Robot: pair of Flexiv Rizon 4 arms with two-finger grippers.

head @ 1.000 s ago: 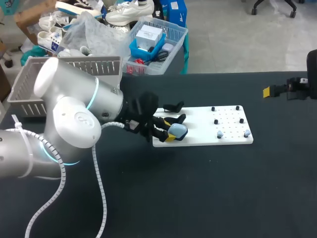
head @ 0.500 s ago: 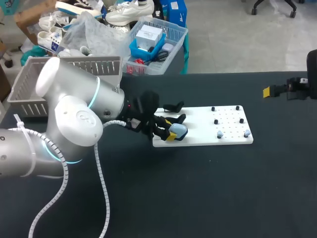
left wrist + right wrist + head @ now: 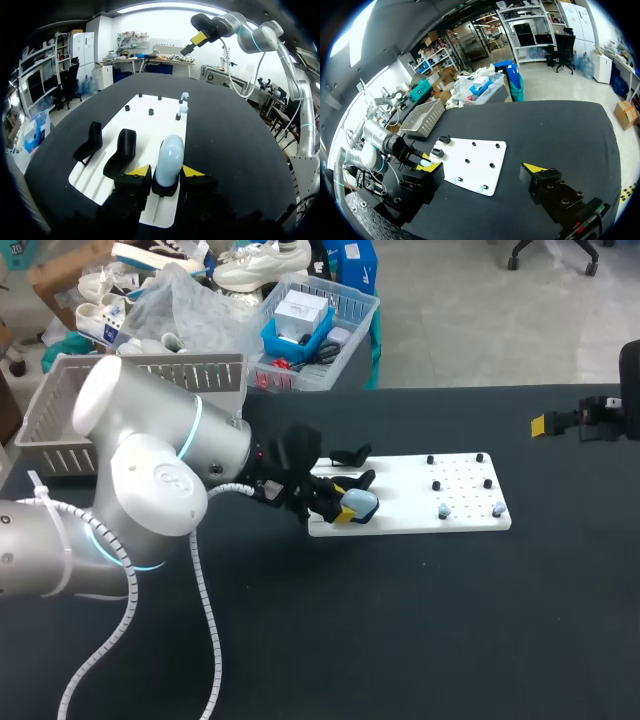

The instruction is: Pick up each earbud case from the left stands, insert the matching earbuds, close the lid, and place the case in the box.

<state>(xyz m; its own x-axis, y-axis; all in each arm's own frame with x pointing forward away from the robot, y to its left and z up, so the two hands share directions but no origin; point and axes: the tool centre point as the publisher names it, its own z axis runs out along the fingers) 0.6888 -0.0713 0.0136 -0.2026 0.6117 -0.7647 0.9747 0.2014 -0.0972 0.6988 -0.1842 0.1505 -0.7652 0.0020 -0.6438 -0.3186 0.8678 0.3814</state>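
My left gripper [image 3: 165, 171] pinches the pale blue earbud case [image 3: 169, 152] from both sides on its stand (two more black stands [image 3: 125, 147] beside it), the earbuds [image 3: 183, 107] farther along the white board [image 3: 160, 122], my right gripper [image 3: 484, 169] spread wide, well apart.

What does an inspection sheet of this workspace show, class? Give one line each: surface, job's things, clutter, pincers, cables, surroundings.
Surface: black table with a white pegboard on it.
Job's things: pale blue earbud case upright on its stand; two empty black stands beside it; grey basket at the table's far left.
Clutter: shoes, plastic bags and a clear bin of small things beyond the table's far edge.
Pincers: left pincer at the case, grip unclear; right pincer open and empty above the table.
Cables: white coiled cable along the left arm.
Surroundings: grey floor, lab shelves and benches.
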